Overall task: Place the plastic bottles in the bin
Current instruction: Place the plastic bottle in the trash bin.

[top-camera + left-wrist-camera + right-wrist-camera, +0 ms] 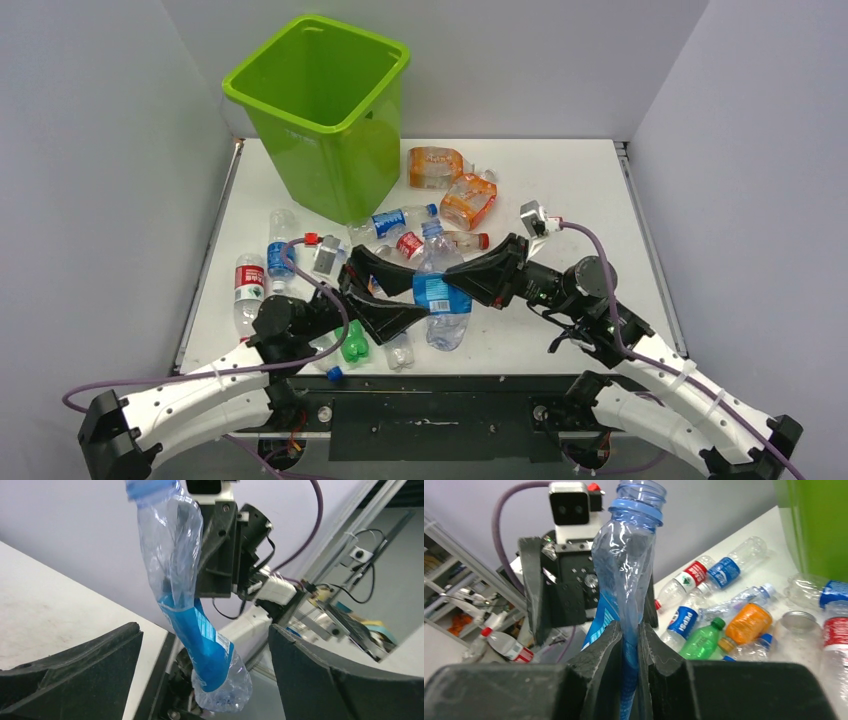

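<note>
Though crumpled, bottle (623, 575) within right claw (630, 636)

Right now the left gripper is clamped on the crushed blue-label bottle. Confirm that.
No: the right gripper is clamped on the crushed blue-label bottle; the right wrist view shows it. The left gripper stands open.

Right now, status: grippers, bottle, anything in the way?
Right gripper shut on crushed blue-label bottle. Left gripper open, jaws either side of it, apart. Bin upright, far left; loose bottles lie between.
</note>
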### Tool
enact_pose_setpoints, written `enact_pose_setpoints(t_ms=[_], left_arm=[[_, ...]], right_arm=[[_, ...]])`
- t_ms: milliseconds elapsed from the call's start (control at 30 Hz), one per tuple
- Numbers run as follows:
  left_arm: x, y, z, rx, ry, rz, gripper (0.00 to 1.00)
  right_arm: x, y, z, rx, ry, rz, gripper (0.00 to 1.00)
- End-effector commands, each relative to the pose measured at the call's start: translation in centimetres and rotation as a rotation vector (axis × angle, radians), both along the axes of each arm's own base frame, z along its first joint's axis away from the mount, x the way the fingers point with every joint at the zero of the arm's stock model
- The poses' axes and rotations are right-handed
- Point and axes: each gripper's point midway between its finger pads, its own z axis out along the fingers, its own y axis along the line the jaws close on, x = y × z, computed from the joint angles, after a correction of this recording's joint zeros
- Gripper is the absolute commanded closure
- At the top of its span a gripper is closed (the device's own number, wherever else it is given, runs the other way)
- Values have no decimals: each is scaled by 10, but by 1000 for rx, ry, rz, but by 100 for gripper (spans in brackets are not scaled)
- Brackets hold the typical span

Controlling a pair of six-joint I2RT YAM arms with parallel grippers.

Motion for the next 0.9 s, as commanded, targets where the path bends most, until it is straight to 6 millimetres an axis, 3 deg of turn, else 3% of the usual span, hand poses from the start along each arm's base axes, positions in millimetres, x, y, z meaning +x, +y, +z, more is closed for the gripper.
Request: enact_pose_setpoints(t_ms=[0,133,200,267,500,867], left_arm=[[24,32,44,-57,-74,232,4],[45,44,74,-23,-41,348,3],[57,34,78,51,8,342,1],[61,22,84,93,52,290,7],[65,-17,76,151,164,96,19],[60,-33,70,158,165,-2,34]], right_arm=[[2,-16,15,-74,-172,-88,95],[4,-24,0,-168,-241,-116,95],[3,-26,-5,-191,-272,-120,95],[3,-28,-10,-210,-297,-123,95],[2,-30,-13,-219,-340,-128,95],[5,-30,-16,-230,-353,-143,95]])
